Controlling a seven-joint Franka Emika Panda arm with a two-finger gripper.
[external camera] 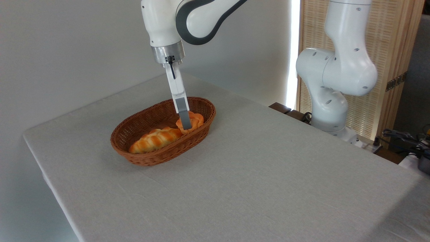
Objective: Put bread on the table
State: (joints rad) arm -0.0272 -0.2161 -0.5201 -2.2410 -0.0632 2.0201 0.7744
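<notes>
The bread (195,119), a small round golden-orange bun, sits in the right end of a brown oval wicker basket (141,125) on the grey-clothed table (268,174). My gripper (185,126) reaches down into the basket from above. Its near finger (183,112) stands in front of the bun, with the tip at the bun's near side. The other finger is hidden behind the near one, so the gap between them does not show. The bun shows on both sides of the near finger.
A longer braided loaf (155,139) lies in the left half of the basket, touching the bun. The arm's white base (331,101) stands beyond the table's far right edge. Cables and dark gear (410,141) lie at the right.
</notes>
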